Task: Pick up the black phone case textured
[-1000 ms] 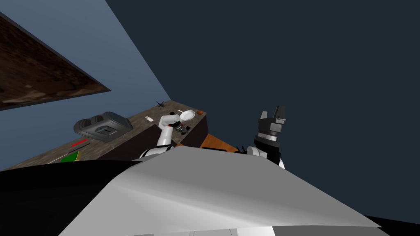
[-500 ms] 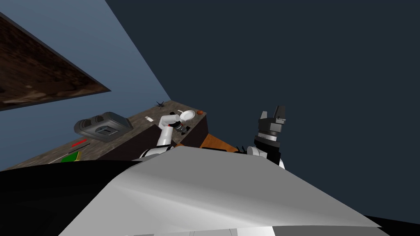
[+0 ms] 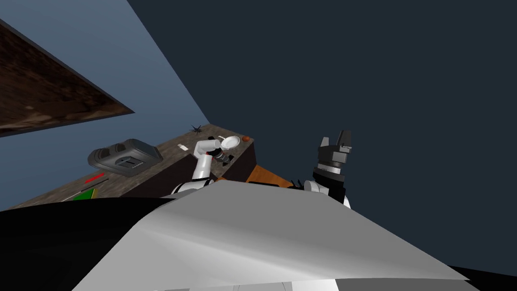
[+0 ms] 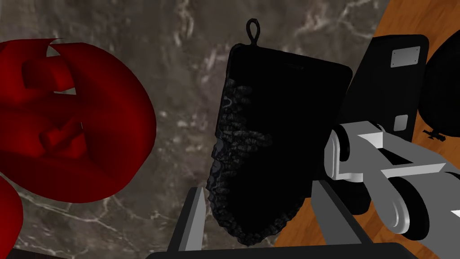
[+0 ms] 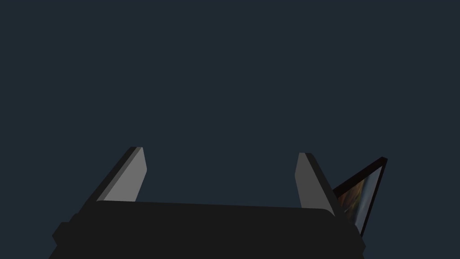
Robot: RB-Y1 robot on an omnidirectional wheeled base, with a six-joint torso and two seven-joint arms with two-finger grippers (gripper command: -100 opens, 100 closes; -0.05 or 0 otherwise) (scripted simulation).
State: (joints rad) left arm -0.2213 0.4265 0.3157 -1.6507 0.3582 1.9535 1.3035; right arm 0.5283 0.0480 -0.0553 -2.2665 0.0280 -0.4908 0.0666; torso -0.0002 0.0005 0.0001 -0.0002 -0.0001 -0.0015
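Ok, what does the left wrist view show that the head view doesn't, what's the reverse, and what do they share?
Left wrist view: the textured black phone case close up at the left gripper, with a red object on one side and a second flat black item on the other. Head view: a dark grey machine, a white bowl and the raised, open right gripper. Shared: the dark marbled counter and orange-brown wood.

Dim, flat light throughout: the walls (image 3: 353,76) render an even dark blue-grey. The head view's wide lens bends and tilts the counter (image 3: 169,156), though edges are crisp. Close up, the phone case (image 4: 278,135) is almost pure black, only its bumpy side catching faint grey, while the red object (image 4: 90,126) shows soft shading.
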